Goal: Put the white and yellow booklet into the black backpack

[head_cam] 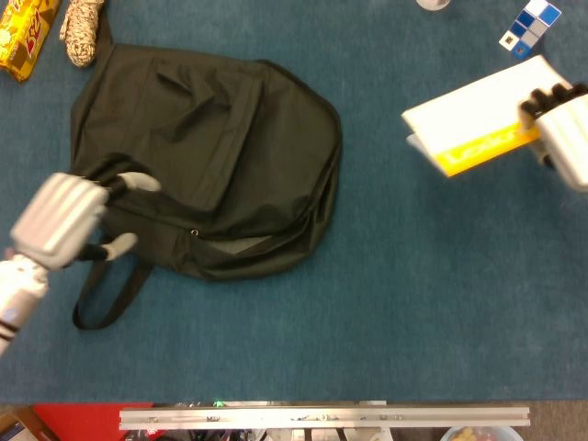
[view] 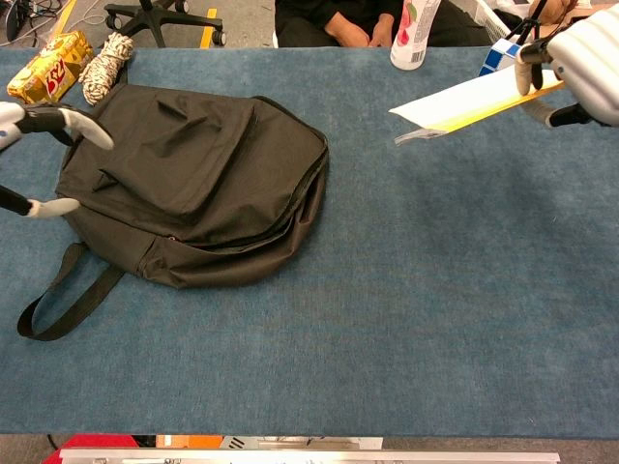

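The silver left hand (head_cam: 62, 219) hovers with fingers spread, while the silver right hand (head_cam: 562, 129), raised, pinches a white and yellow booklet (head_cam: 470, 119).

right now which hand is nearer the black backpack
Left. The left hand hovers at the black backpack's strap-side edge, fingers spread. The right hand is far off across the table, holding the booklet in the air.

The left hand (head_cam: 57, 220) is showing a ridged, silver-grey shell with dark joints, pale grey fingers (head_cam: 136, 182) and a white wrist. The right hand (head_cam: 562, 129) is showing the same silver ribbed shell, with dark joints and pale grey fingers (head_cam: 542, 96).
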Controlling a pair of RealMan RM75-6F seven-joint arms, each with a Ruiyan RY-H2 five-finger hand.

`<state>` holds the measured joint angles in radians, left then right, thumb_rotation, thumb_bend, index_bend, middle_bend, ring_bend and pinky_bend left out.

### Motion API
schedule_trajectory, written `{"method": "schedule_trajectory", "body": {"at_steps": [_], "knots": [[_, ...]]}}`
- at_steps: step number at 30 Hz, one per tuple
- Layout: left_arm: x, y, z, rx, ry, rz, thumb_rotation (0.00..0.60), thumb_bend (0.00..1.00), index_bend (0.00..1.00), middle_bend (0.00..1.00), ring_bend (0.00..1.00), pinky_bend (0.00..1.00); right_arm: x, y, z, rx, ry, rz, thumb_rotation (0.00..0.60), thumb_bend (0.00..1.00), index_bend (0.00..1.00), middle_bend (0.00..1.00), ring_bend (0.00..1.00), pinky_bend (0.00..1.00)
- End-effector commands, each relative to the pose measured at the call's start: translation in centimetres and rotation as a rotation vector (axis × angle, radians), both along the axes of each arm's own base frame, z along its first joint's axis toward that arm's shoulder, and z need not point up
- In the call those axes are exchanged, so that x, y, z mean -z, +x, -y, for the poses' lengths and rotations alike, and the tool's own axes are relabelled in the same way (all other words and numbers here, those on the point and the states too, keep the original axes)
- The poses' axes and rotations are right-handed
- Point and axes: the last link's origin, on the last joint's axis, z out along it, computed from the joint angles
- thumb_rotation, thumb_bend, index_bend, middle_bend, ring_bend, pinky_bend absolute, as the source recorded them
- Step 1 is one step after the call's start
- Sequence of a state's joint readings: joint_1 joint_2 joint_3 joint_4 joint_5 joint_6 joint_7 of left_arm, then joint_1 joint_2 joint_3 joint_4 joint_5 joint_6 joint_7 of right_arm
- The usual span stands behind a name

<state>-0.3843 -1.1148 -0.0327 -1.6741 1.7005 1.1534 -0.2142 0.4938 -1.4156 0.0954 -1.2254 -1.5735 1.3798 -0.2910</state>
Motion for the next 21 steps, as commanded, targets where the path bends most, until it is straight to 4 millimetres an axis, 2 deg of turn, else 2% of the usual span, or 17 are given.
{"method": "schedule_trajectory", "body": {"at_steps": [1,12,21], "knots": [[1.8,2.0,-0.9,0.066,-0.032,-0.012,0.600,0.20,0.30,0.25,0.17,0.28,-1.2,-0.4,-0.1,0.020,-0.034,-0.001,0.600,0.29,0.87,0.70,0.61,0.72],[7.5,6.4,-3.2,0.115,-0.101,-0.033,0.600,0.20,0.23,0.20,0.14,0.28,-3.4,-1.6,-0.8,0.068,-0.088,0.005,0.600,0.29,0.88,0.70,0.61,0.72],[10.7,8.0,-5.0,0.083,-0.122,-0.108,0.600,0.20,0.11,0.13,0.10,0.27,-3.4,-1.9,-1.4,0.080,-0.081,0.013,0.600,0.29,0.88,0.70,0.61,0.72]]}}
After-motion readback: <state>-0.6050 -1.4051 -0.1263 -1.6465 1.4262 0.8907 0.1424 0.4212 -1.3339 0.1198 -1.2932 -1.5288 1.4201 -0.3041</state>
